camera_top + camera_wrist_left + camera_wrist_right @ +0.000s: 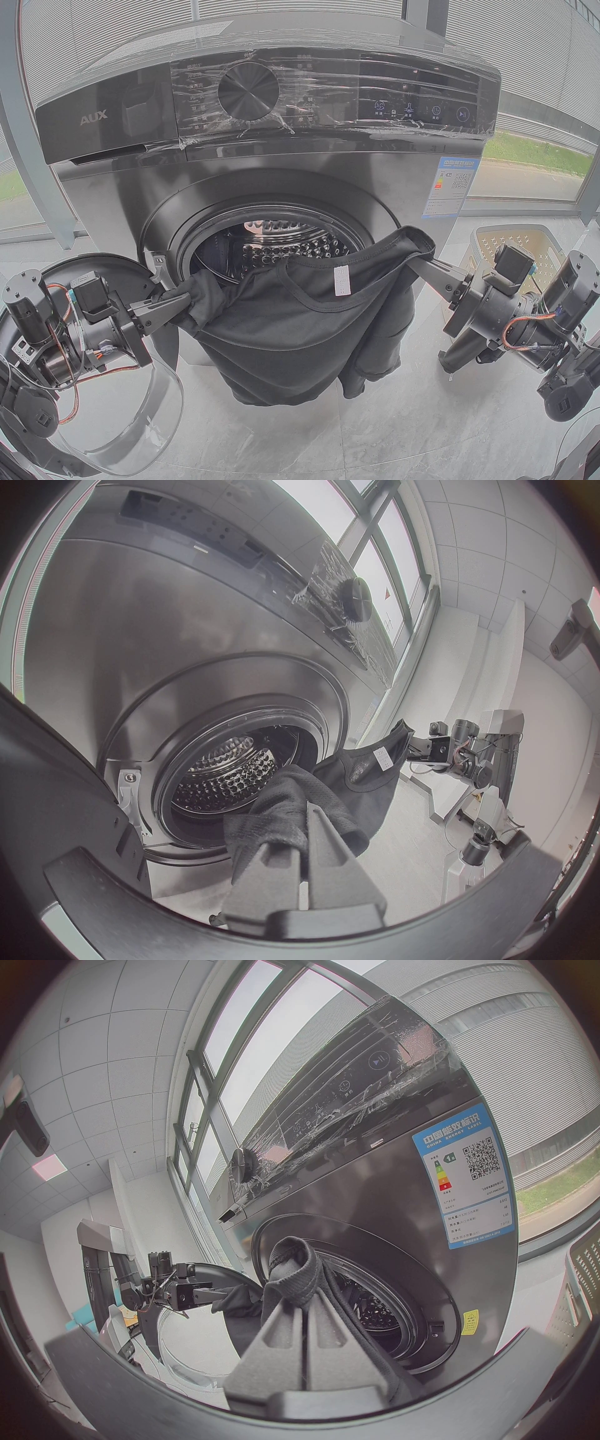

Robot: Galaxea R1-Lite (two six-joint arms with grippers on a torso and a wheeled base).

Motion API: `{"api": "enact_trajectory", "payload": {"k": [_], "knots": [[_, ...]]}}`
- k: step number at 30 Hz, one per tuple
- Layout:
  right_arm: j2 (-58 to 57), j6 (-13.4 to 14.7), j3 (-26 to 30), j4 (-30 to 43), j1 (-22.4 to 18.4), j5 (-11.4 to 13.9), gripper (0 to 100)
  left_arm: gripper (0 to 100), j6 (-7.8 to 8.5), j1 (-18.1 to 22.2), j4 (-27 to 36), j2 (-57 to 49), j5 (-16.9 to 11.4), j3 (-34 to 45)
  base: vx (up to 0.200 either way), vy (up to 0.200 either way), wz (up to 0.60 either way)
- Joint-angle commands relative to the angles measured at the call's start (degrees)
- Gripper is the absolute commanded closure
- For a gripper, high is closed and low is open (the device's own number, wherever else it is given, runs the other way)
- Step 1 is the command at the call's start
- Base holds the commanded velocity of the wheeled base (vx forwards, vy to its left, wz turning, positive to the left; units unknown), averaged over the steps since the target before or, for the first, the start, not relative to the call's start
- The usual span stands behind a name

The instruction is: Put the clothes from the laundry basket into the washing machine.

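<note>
Two ends of your black shirt (294, 325) are pinched: left gripper (186, 300) fingers closed on one, right gripper (414, 262) fingers closed on the other, spreading it just before the open washing machine (262, 169).

Cannot see the lower drum (275, 247) mouth behind the shirt (294, 331). Cannot make out the tips of the left gripper (185, 301), buried in cloth, nor those of the right gripper (417, 262), wrapped by the collar. Cannot follow the door (144, 419) past the head view's left and bottom edges, nor behind the left arm (44, 325). Cannot see much of the basket (537, 240) behind the right arm (562, 294); cannot tell its contents. Cannot read the label's (451, 186) tiny print.
</note>
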Motion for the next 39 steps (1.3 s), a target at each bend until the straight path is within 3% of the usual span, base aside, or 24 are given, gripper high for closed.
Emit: {"api": "enact_trajectory", "payload": {"k": [1,5,13,14,24,26,31,39], "knots": [[-0.09,-0.05,-0.09,-0.05,0.11,0.06,100,100,1.24,0.1,-0.21,2.17,0.01,0.17,0.0,0.0,0.0],[0.09,-0.05,0.18,-0.05,0.2,-0.03,100,100,3.35,0.18,-1.0,2.7,-0.08,0.17,0.0,0.0,0.0],[0.44,-0.05,0.7,-0.05,1.34,-0.03,100,100,3.35,-0.26,-1.44,2.61,-0.25,0.61,0.0,0.0,0.0],[1.05,-0.23,0.79,-0.05,1.43,-0.03,100,0,3.26,-0.34,-1.44,2.78,-0.25,0.61,0.0,0.0,0.0],[3.08,-0.67,1.58,-0.05,1.69,-0.03,100,0,3.52,-4.03,-1.44,4.1,-0.52,2.28,0.0,0.0,0.0],[3.69,-0.67,1.67,-0.14,1.69,-0.03,100,0,3.52,-6.5,-1.44,4.63,-0.25,2.9,0.0,0.0,0.0],[4.48,-1.55,1.76,-0.4,2.57,-0.03,100,0,5.63,-8.52,-1.8,7.71,0.19,2.99,0.0,0.0,0.0],[6.5,-1.72,1.67,-0.49,5.12,-0.11,100,0,5.99,-13.88,-4.7,13.07,0.27,2.37,0.0,0.0,0.0]]}}
